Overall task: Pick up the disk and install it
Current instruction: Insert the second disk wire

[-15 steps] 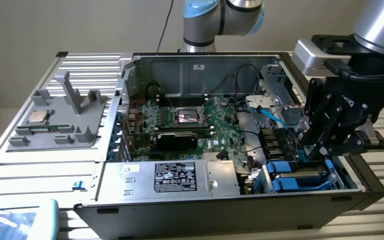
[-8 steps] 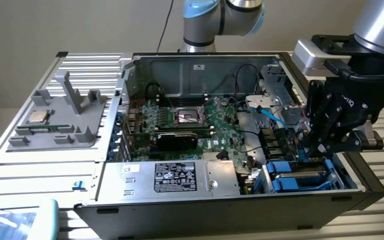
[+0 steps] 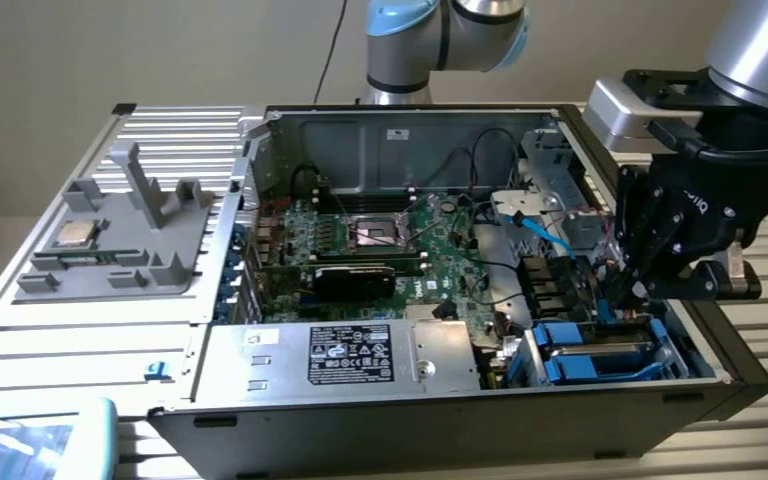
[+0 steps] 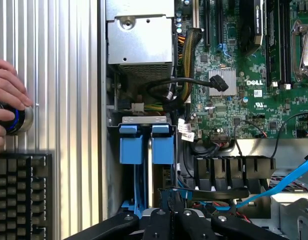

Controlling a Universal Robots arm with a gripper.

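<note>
We have the end effector (image 3: 631,290) down inside the open computer case (image 3: 398,400), at the drive bay (image 3: 598,350) in the corner of the case just beside the big silver box with the black label (image 3: 351,355). Its fingers are pressed together, beside the disk (image 4: 144,200) in its blue carrier frame, which sits edge-on in that bay. To do this step well, we judge that the disk should stay square to the bay rails, and that the blue cable (image 3: 544,235) near the bay should be kept clear. Any contact is hard to confirm: in the wrist view the fingertips are cut off, and the disk's label face is hidden. Two blue carrier tabs (image 4: 146,145) show at the bay, so we cannot tell which slot the disk belongs to. On the desk (image 4: 59,75) beside the case, a hand (image 4: 6,102) rests on a round knob (image 4: 16,120).
</note>
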